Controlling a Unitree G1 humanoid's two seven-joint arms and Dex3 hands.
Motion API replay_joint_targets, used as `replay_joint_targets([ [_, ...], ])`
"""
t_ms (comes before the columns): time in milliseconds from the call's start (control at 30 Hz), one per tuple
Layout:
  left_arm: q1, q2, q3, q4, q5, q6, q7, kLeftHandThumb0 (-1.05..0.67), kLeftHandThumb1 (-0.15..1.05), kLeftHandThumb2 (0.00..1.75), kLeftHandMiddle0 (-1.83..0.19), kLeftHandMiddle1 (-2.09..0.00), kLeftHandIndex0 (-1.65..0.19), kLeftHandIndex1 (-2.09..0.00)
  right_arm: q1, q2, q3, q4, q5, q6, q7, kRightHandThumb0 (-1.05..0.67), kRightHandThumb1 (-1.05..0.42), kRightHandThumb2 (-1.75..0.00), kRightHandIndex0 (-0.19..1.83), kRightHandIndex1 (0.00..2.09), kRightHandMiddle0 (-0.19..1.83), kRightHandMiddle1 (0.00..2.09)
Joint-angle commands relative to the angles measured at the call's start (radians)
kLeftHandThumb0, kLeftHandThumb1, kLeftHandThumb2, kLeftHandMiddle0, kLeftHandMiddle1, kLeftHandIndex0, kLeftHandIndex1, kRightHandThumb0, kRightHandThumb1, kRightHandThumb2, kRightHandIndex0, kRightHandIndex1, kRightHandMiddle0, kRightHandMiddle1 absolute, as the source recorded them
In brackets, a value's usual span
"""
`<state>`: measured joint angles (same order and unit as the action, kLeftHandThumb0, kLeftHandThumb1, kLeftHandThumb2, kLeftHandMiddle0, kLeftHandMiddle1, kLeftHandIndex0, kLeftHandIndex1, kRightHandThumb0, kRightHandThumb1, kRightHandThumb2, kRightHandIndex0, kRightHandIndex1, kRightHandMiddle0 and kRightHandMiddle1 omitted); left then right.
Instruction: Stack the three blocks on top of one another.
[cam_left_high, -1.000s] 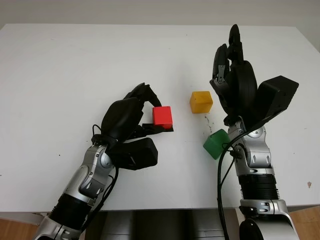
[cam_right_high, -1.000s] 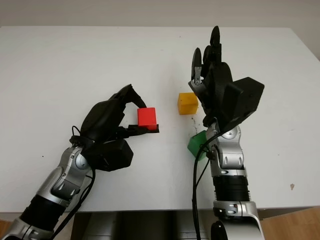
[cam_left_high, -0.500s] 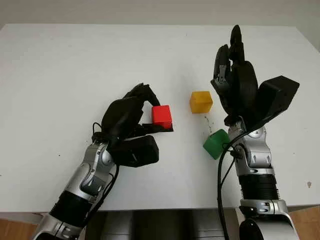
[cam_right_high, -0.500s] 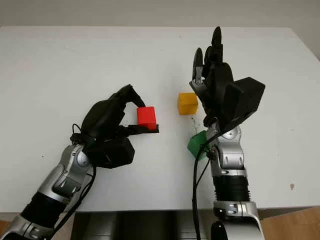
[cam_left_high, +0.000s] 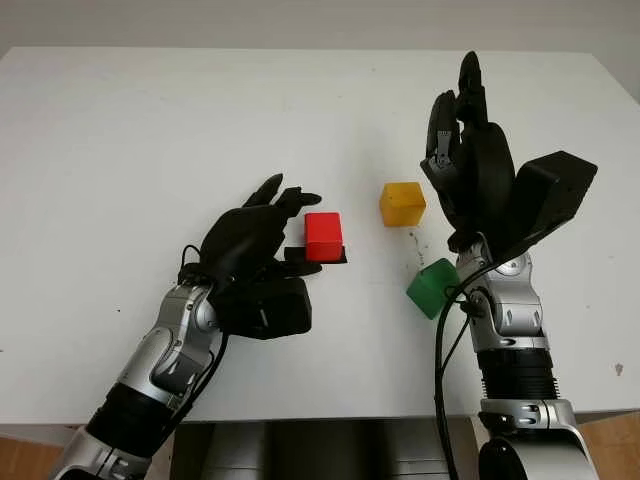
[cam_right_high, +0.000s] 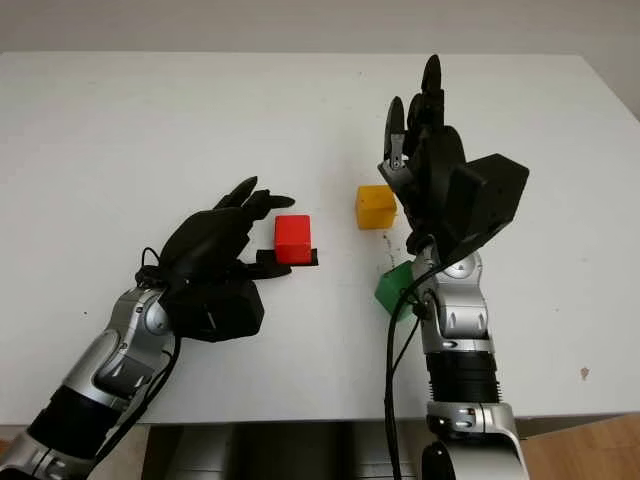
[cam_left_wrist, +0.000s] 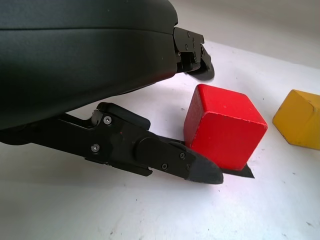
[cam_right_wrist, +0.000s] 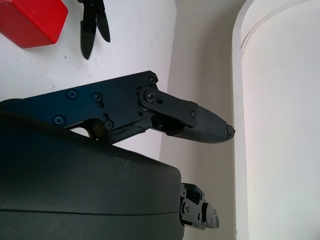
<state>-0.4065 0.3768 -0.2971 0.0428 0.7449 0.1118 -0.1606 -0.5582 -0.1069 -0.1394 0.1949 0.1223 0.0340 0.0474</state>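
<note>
While nothing is stacked, the left hand (cam_left_high: 262, 232) is sitting beside the red block (cam_left_high: 324, 236), fingers released — next, pull back from the red block; the right hand (cam_left_high: 470, 160) is raised, holding nothing.

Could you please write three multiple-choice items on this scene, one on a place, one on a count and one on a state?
1. Where is the yellow block?
A. on the red block
B. on the table, between the red block and the right hand
C. in the left hand

2. How many blocks are on the table?
A. one
B. two
C. three

3. What is the left hand doing?
A. open beside the red block
B. gripping the green block
C. lifting the yellow block

Answers:
1 B, it stands alone on the white top.
2 C, red, yellow and the green block all lie apart.
3 A, its upper fingers are off the block.
</note>
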Motion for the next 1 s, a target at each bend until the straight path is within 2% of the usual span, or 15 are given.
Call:
replay_joint_targets([
  [0, 0.003, 0.003, 0.001, -0.028, -0.008, 0.004, -0.012, -0.69, 1.01, 0.04, 0.19, -0.01, 0.10, -0.06, -0.001, -0.007, 0.000, -0.028, -0.003, 0.005, -0.002, -0.55, -1.05, -0.71, -0.19, 0.00, -0.19, 0.00],
  [100, 0.005, 0.001, 0.008, -0.038, -0.017, 0.015, -0.017, -0.70, 0.99, 0.04, 0.19, 0.00, 0.17, -0.02, -0.002, -0.010, 0.000, -0.023, -0.001, 0.002, 0.002, -0.54, -1.05, -0.71, -0.19, 0.00, -0.19, 0.00],
  [267, 0.008, -0.002, 0.017, -0.051, -0.025, 0.030, -0.005, -0.75, 0.98, 0.05, 0.19, 0.00, 0.19, 0.00, -0.006, -0.011, -0.003, -0.015, 0.003, -0.005, 0.009, -0.55, -1.05, -0.70, -0.19, 0.00, -0.19, 0.00],
  [367, 0.019, 0.006, 0.067, -0.077, -0.126, 0.004, -0.037, -0.84, 1.01, 0.06, 0.19, 0.00, 0.19, 0.00, -0.006, -0.013, -0.004, -0.015, 0.002, -0.006, 0.012, -0.57, -1.05, -0.69, -0.19, 0.00, -0.19, 0.00],
  [467, 0.036, 0.014, 0.164, -0.119, -0.316, -0.019, -0.113, -1.00, 1.04, 0.28, 0.19, 0.00, 0.19, 0.00, -0.006, -0.020, -0.005, -0.023, -0.002, 0.005, 0.011, -0.59, -1.05, -0.67, -0.19, 0.00, -0.19, 0.00],
  [533, 0.053, 0.012, 0.227, -0.129, -0.399, -0.055, -0.101, -0.99, 1.05, 0.58, 0.19, 0.00, 0.19, 0.00, -0.009, -0.029, -0.004, -0.040, -0.014, 0.035, -0.002, -0.60, -1.05, -0.61, -0.19, 0.00, -0.19, 0.00],
  [600, 0.064, 0.005, 0.289, -0.136, -0.483, -0.076, -0.095, -0.94, 1.05, 0.70, 0.19, 0.00, 0.19, 0.00, -0.018, -0.046, -0.002, -0.050, -0.029, 0.058, -0.007, -0.62, -1.05, -0.56, -0.19, 0.00, -0.19, 0.00],
  [667, 0.073, -0.010, 0.340, -0.151, -0.532, -0.074, -0.063, -0.90, 1.05, 0.69, 0.19, 0.00, 0.19, 0.00, -0.034, -0.067, -0.003, -0.037, -0.043, 0.045, 0.000, -0.61, -1.05, -0.53, -0.19, 0.00, -0.19, 0.00],
  [767, 0.089, -0.016, 0.378, -0.155, -0.473, -0.103, 0.074, -0.87, 1.05, 0.69, 0.15, -0.03, 0.17, -0.01, -0.059, -0.097, -0.009, -0.015, -0.059, 0.032, 0.000, -0.62, -1.05, -0.39, -0.19, 0.00, -0.19, 0.00],
  [967, 0.081, -0.050, 0.437, -0.120, -0.608, -0.107, 0.087, -0.83, 1.05, 0.66, 0.19, 0.00, 0.19, 0.00, -0.104, -0.177, 0.000, 0.034, -0.139, 0.021, -0.003, -0.63, -1.05, -0.16, -0.13, 0.04, -0.10, 0.05],
])
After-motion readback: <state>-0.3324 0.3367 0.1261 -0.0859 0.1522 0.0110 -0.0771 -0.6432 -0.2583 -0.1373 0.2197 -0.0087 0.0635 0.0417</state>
